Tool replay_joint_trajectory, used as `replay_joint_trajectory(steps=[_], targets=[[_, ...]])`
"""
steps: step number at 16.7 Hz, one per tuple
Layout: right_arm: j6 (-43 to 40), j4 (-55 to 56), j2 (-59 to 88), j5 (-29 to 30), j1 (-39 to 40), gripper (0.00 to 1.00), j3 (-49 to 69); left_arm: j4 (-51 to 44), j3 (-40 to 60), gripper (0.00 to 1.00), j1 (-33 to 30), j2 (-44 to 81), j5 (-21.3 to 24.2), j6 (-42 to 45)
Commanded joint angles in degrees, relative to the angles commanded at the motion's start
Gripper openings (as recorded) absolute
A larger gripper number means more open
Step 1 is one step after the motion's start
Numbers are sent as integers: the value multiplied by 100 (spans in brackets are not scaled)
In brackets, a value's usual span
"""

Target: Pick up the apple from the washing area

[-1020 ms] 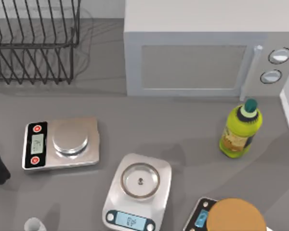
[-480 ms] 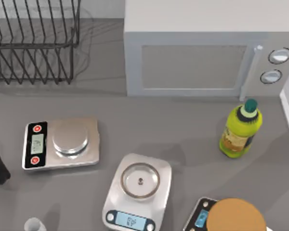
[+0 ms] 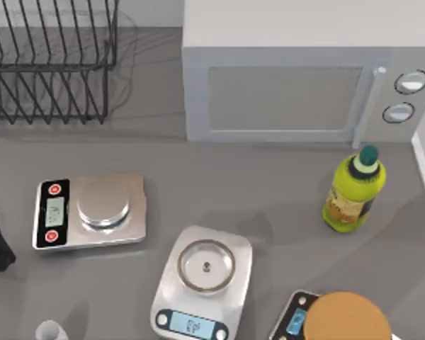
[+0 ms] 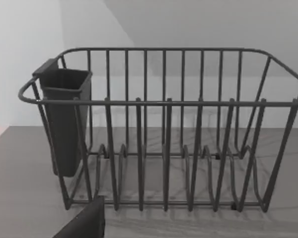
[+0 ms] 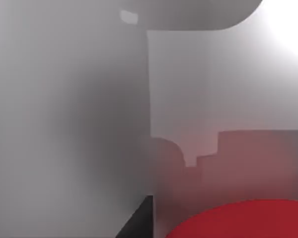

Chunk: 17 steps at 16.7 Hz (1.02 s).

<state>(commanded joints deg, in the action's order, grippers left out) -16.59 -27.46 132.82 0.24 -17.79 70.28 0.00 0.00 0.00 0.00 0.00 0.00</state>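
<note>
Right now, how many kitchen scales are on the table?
3: one scale at the left, one at the centre front, and a third at the front right, mostly hidden under the tan disc.

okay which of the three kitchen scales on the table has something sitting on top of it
The scale at the top view's bottom edge, right of centre: a flat tan-orange disc covers its platform. The left scale and the middle scale have bare platforms.

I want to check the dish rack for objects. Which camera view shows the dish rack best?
The left wrist view: the whole dish rack faces the camera, with its wires and dark cutlery holder. The top view catches one corner of it, cut by the frame.
</note>
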Motion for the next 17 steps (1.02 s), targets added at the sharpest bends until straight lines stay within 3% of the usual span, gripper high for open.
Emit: replay_joint_trajectory(steps=[10,17], targets=[[46,-464,-490,-93,2,0,307,0,0,100,0,0,0,0],[5,-2989,-1134,-101,-30,0,2003,0,0,100,0,0,0,0]])
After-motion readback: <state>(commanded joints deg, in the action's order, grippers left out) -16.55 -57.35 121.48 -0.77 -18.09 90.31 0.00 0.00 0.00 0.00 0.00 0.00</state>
